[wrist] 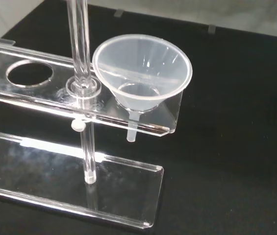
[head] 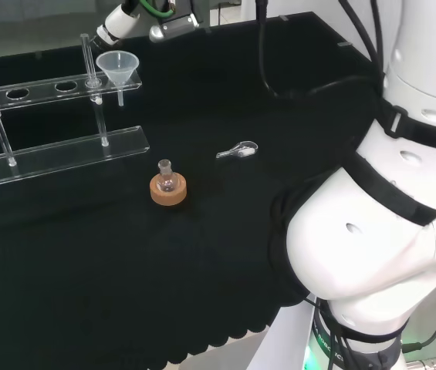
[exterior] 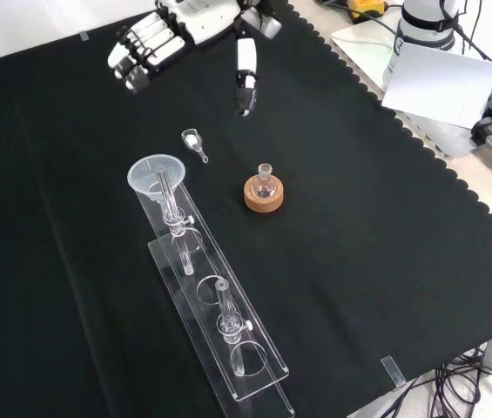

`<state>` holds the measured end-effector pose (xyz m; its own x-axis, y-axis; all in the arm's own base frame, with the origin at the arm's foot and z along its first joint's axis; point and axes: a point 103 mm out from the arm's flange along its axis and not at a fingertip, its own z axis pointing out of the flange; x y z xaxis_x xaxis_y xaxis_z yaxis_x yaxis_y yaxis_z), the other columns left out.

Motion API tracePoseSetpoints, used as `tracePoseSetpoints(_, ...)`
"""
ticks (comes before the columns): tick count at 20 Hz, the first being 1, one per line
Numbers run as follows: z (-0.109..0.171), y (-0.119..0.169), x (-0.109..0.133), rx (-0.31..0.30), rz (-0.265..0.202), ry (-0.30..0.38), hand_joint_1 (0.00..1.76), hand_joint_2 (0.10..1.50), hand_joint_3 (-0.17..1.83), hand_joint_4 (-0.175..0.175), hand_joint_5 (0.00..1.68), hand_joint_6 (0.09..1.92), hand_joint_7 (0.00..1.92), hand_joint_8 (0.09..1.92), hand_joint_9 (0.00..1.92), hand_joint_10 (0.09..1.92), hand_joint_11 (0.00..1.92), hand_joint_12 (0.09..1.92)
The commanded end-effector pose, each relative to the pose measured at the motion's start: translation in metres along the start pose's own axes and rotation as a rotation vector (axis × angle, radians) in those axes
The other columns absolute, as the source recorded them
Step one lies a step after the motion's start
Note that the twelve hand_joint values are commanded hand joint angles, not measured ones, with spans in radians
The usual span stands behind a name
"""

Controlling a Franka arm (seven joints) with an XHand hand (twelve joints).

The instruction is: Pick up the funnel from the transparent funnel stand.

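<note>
In the head view, the clear plastic cone-shaped funnel (head: 118, 68) sits at the upper left of the frame, in the end hole of the transparent acrylic funnel stand (head: 63, 146). It is probably light, thin-walled and slippery, so the flared rim looks the safest hold, lifting straight up so the stem clears the hole. Near centre stands a small round glass flask (head: 165, 176) on a cork ring (head: 168, 191); I cannot tell whether it holds anything. A small clear scoop (head: 238, 150) lies to its right.

In the front view, the black and white hand (exterior: 189, 26) hangs at the top of the frame, fingers relaxed and spread, holding nothing, well apart from the funnel (exterior: 154, 175) at centre left.

In the wrist view, the funnel (wrist: 142, 71) looks empty, its stem poking below the upper shelf, beside an upright clear rod (wrist: 80, 44); the neighbouring hole is vacant.
</note>
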<state>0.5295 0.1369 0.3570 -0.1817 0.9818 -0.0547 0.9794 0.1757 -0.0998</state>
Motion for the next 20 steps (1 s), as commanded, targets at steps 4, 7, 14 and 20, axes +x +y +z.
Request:
tracePoseSetpoints(4,0.037,0.040,-0.007,0.119,0.005,-0.058,0.60,0.58,0.00,0.013,0.00,0.09,0.00,0.09,0.00,0.09,0.00,0.63)
tracePoseSetpoints(7,0.044,0.045,-0.009,0.143,0.009,-0.072,0.60,0.58,0.00,0.011,0.00,0.09,0.00,0.09,0.00,0.09,0.00,0.63)
tracePoseSetpoints(14,0.066,0.055,-0.012,0.184,0.027,-0.088,0.60,0.59,0.00,0.004,0.00,0.09,0.00,0.09,0.00,0.09,0.00,0.83)
tracePoseSetpoints(20,0.079,0.063,-0.009,0.202,0.018,-0.091,0.60,0.59,0.00,-0.001,0.00,0.09,0.00,0.09,0.00,0.09,0.00,0.88)
